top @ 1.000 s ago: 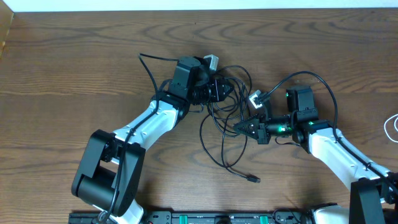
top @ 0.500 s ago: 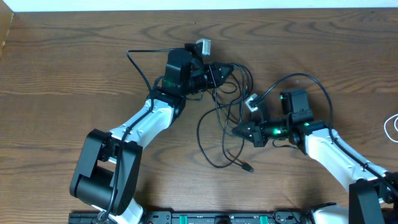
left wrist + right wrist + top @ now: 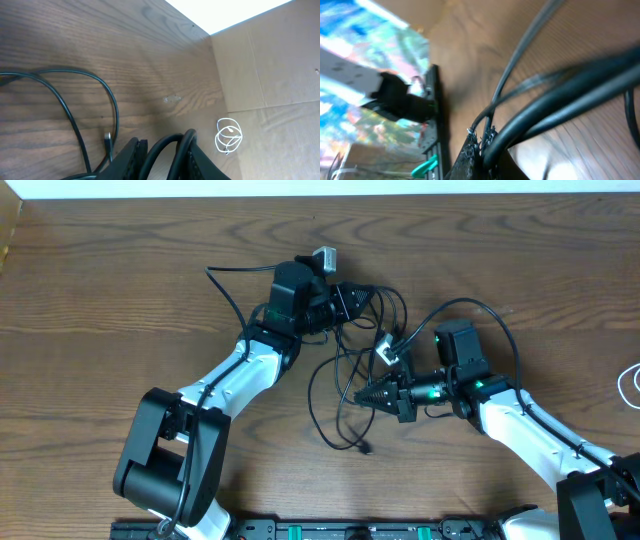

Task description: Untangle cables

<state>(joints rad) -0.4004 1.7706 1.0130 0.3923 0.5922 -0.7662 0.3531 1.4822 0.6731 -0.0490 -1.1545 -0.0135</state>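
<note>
Wrist cams: left gripper (image 3: 162, 151) slightly parted, gripping a loop of the black cables (image 3: 116, 117); right gripper (image 3: 481, 145) clamped tight on a strand. The white cable (image 3: 228, 137) coil, far right, is clipped overhead.

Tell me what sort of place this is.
Probably a robotics lab bench: a left arm and a right arm work over a wooden table, black cables lie tangled between them, and a cardboard wall borders the table.
</note>
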